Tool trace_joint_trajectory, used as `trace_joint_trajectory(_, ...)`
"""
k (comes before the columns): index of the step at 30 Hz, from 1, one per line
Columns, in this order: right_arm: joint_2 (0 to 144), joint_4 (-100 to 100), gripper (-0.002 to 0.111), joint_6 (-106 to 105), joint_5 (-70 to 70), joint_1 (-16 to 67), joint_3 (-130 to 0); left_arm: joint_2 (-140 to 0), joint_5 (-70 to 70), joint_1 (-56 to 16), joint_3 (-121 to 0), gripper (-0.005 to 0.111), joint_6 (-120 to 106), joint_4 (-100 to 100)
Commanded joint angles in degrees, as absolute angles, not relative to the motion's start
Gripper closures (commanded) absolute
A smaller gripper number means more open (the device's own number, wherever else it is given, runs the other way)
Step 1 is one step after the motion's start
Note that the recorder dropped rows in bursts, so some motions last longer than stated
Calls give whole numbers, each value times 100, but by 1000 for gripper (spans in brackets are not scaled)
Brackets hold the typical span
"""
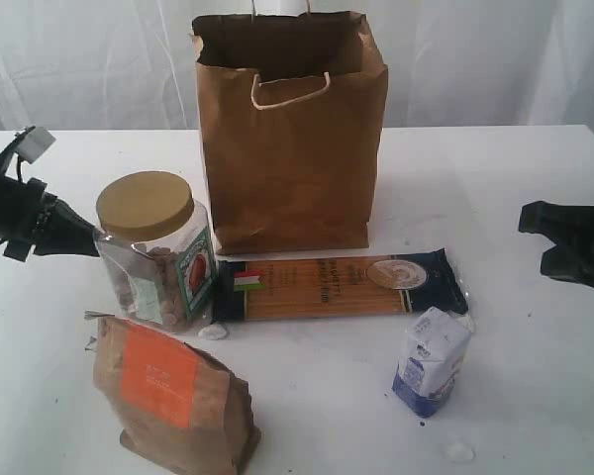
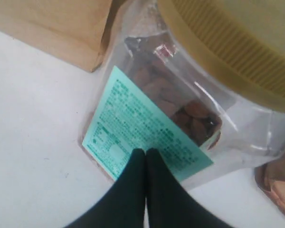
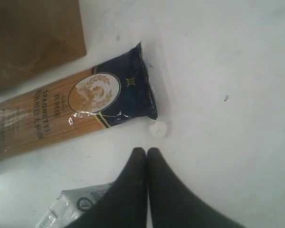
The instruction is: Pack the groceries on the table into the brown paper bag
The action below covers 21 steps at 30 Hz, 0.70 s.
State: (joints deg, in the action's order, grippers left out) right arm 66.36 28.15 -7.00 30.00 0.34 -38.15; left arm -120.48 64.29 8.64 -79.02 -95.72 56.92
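1. Left gripper, fingers pinched together and empty, tips against the gold-lidded jar toward the worktop's left edge, perhaps to nudge it.
2. Right gripper, fingers likewise closed, empty.
3. Brown paper bag stands open mid-back, ready for loading.

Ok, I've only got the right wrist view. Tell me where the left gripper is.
Observer: The left gripper is shut, its tips together at the teal label of the clear gold-lidded jar, with nothing between them.
Operator: Say where that jar stands.
Observer: Upright on the table, beside the flag end of the spaghetti packet and in front of the brown paper bag.
Operator: Report the bag's state.
Observer: It stands upright with its mouth open. The exterior view doesn't show the inside of its bottom.
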Motion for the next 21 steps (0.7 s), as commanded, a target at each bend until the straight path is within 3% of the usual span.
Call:
trace_joint_trajectory(1, 6628, 2802, 108, -774, 3060, 0, -3792, -11682, 6965, 1060, -7874, 107, -9642, 5508)
trace_joint_trajectory(8, 6628, 2802, 108, -796, 3102, 0, -3792, -11539, 6955, 1470, -7874, 102, -10064, 5711)
trace_joint_trajectory(9, 6628, 2802, 108, -796, 3102, 0, -3792, -11539, 6996, 1470, -7874, 95, -10064, 5724)
trace_joint_trajectory(12, 6628, 2802, 108, -796, 3090, 0, -3792, -11539, 6996, 1470, -7874, 58, -10064, 5886)
trace_joint_trajectory(14, 6628, 2802, 108, -796, 3067, 0, -3792, -11539, 6996, 1470, -7874, 28, -10064, 6204)
trace_joint_trajectory(15, 6628, 2802, 108, -796, 3053, 0, -3792, -11539, 6996, 1470, -7874, 4, -10064, 6395)
trace_joint_trajectory(21, 6628, 2802, 108, -796, 3053, 0, -3792, -11539, 6996, 1470, -7874, 2, -10045, 6465)
